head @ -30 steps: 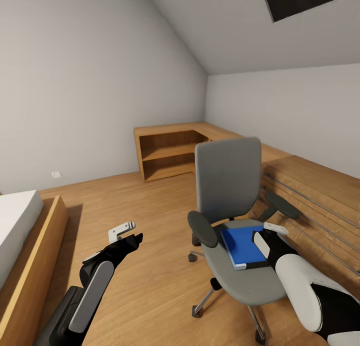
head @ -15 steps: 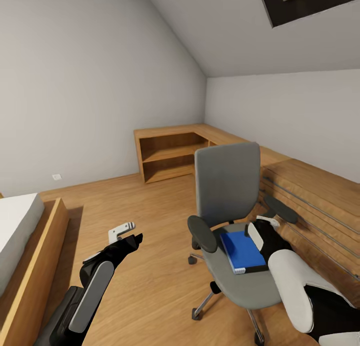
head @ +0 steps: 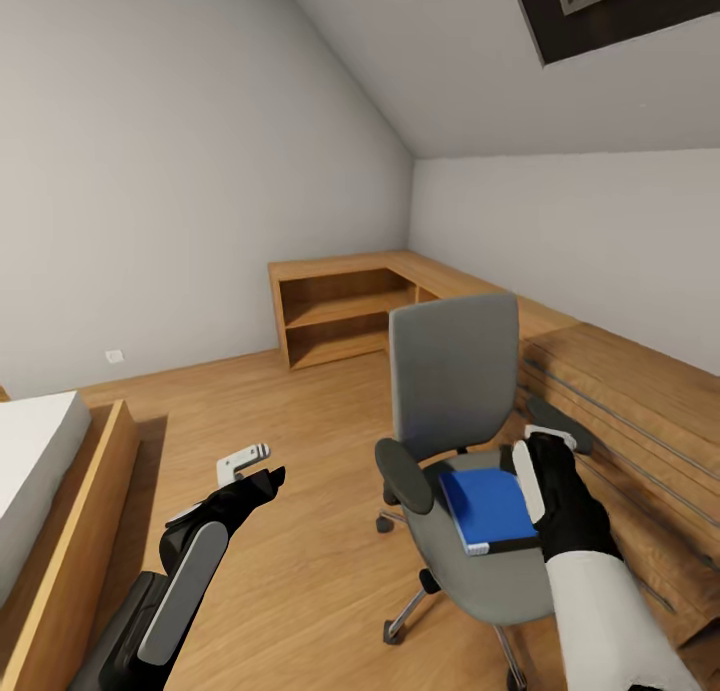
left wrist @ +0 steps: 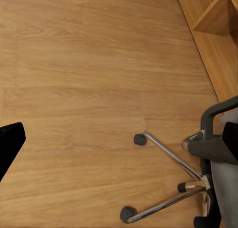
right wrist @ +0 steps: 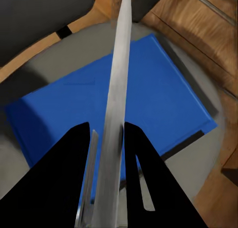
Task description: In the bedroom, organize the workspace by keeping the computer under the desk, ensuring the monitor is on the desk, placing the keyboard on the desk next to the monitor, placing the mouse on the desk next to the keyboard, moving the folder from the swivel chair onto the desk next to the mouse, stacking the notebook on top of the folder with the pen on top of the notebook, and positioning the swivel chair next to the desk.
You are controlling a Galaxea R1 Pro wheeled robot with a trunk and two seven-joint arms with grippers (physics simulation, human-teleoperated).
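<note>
The grey swivel chair (head: 455, 371) stands on the wood floor right of centre, with its chrome base (left wrist: 168, 168) near my left arm. The blue folder (head: 485, 506) lies flat on its seat (right wrist: 20, 183). My right gripper (head: 535, 456) hangs just above the folder's right edge, shut on the thin pale notebook (head: 522, 481). Along that gripper (right wrist: 105, 129), the notebook (right wrist: 116, 114) stands edge-on over the folder (right wrist: 163, 89). My left gripper (head: 247, 461) is open over bare floor left of the chair, its fingers wide apart (left wrist: 119, 139). Desk, computer, monitor, keyboard, mouse and pen are out of view.
A light wood corner shelf unit (head: 340, 311) fills the far corner. A wood cabinet with bar handles (head: 620, 391) runs along the right wall, close behind the chair. A bed in a wooden frame (head: 60, 471) is at the left. Open floor lies between bed and chair.
My right arm has swung in, and the gripper with the notebook now sits over the folder's right edge. The view has tilted up slightly. The left arm has not moved.
</note>
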